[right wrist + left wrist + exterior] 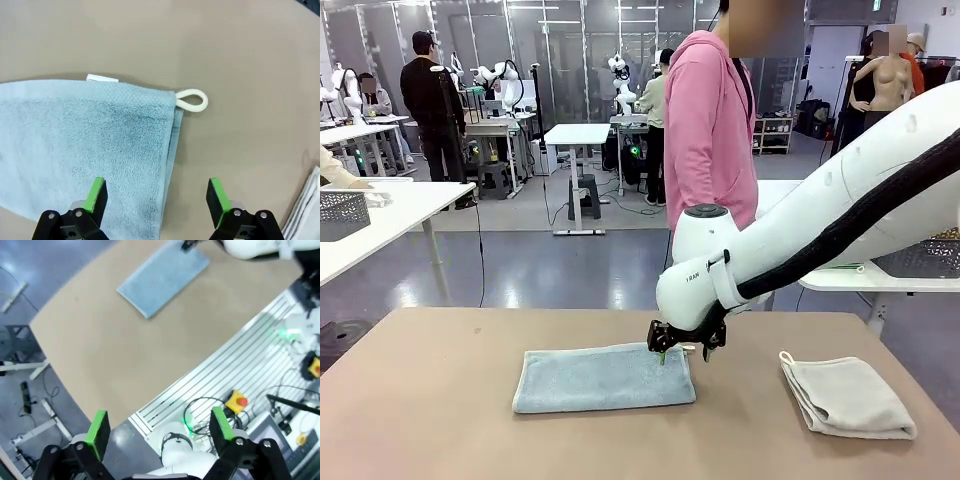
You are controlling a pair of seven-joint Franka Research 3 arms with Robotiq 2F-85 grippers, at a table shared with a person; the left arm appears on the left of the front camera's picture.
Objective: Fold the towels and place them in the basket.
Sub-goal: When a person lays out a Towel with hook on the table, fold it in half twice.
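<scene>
Blue towel (604, 378) flat mid-table; beige towel (847, 397) well apart, nothing btwn.

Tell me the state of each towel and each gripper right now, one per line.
light blue towel: folded once, lying flat on the table, hanging loop sticking out at one corner.
beige towel: folded, lying flat on the table, apart from the blue one.
right gripper: open, over the blue towel's edge, holding nothing.
left gripper: open, raised high off the table, holding nothing.

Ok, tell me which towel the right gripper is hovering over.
The light blue towel at mid-table, under the open right gripper; the beige towel lies apart, farther right.
</scene>
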